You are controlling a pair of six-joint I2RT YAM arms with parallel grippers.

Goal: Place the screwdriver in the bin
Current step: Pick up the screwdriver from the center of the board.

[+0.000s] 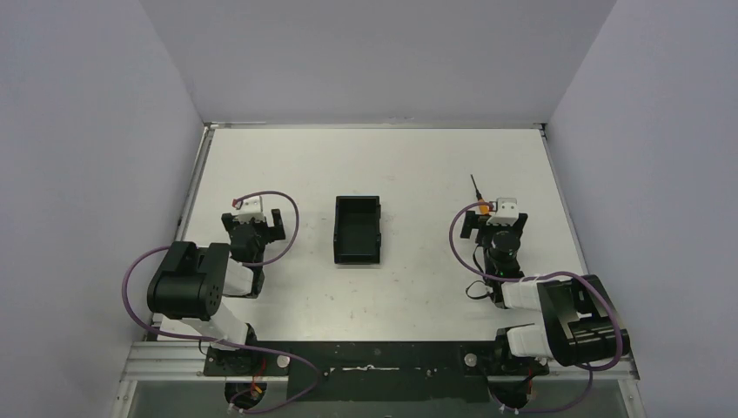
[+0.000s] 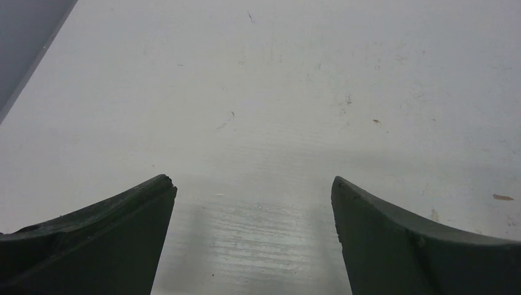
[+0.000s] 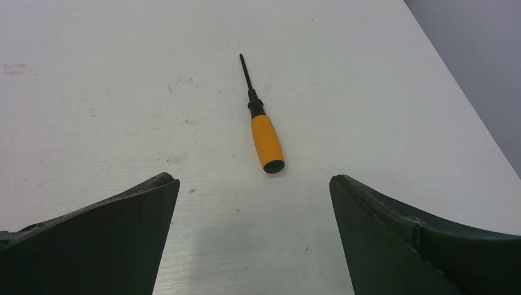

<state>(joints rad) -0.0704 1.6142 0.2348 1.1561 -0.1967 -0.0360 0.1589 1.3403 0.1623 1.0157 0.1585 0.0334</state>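
Observation:
The screwdriver (image 3: 265, 139) has a short orange handle and a thin black shaft. It lies flat on the white table, shaft pointing away from me. In the top view the screwdriver (image 1: 479, 197) lies just beyond my right gripper (image 1: 496, 225). The right gripper (image 3: 253, 181) is open, and the handle's butt end is just ahead of the gap between the fingers, not touching them. The bin (image 1: 339, 233), black and open-topped, sits empty at the table's middle. My left gripper (image 1: 252, 225) is open and empty left of the bin, over bare table (image 2: 264, 123).
Grey walls enclose the table on the left, back and right. The table's right edge (image 3: 467, 110) runs well clear of the screwdriver. The table's left edge shows in the left wrist view (image 2: 31, 67). The arm bases and purple cables sit along the near edge.

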